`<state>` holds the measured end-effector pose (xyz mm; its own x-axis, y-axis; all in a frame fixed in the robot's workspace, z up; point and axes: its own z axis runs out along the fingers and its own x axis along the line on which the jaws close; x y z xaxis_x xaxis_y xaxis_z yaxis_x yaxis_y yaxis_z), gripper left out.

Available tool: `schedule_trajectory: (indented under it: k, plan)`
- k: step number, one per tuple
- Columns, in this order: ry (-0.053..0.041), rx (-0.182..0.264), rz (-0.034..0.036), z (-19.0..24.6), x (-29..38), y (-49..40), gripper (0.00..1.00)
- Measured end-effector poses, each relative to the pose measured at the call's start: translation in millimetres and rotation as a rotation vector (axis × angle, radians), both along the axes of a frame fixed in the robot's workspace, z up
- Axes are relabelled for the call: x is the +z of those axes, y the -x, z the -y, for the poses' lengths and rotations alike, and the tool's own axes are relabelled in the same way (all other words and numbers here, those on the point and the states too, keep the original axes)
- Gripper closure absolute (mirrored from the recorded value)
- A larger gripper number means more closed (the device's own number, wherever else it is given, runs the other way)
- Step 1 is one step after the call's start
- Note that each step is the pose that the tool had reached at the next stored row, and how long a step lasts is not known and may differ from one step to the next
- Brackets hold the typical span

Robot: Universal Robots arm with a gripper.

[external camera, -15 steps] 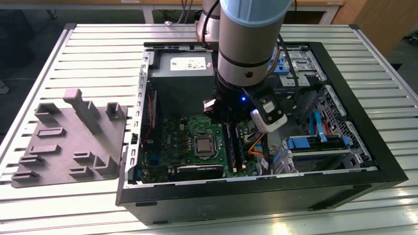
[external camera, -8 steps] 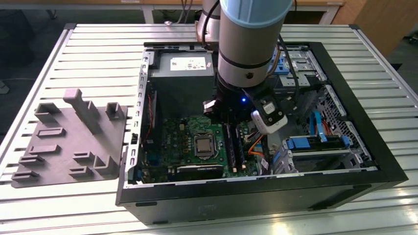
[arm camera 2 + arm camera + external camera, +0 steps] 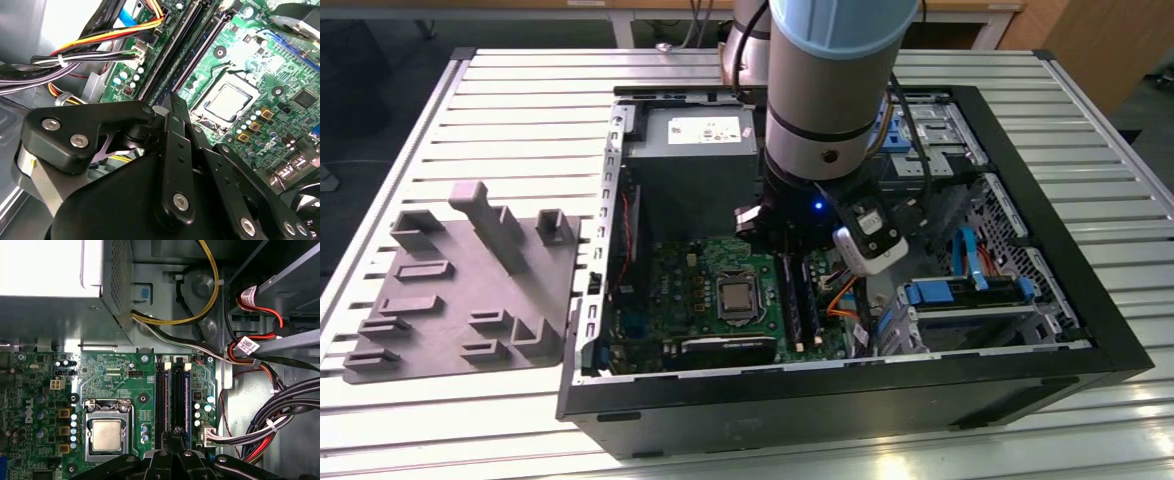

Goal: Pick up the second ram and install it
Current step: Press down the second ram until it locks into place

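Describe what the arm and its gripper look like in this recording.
The arm is a thick cylindrical column, pale blue-grey on top and silver-grey below, with a dark wrist section carrying a small blue light. A white, rounded camera module is mounted at the wrist, and black cables run alongside. In the second wrist view, the gripper is matte black, built of flat linkage bars joined by silver screws.

Open black computer case [image 3: 1067, 330], laid flat on a slatted metal table [image 3: 520, 100]. Grey-and-blue robot arm [image 3: 827, 110] lowered inside, above the green motherboard [image 3: 707, 290]. Grey moulded plastic tray [image 3: 454, 290] placed well apart from the arm.
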<state>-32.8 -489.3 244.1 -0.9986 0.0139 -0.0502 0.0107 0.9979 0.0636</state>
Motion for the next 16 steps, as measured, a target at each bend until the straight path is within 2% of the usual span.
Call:
schedule_trajectory:
  k: [16]
  plan:
    - [0.0000, 0.000, 0.0000, 4.1, 0.0, 0.0, 0.89]
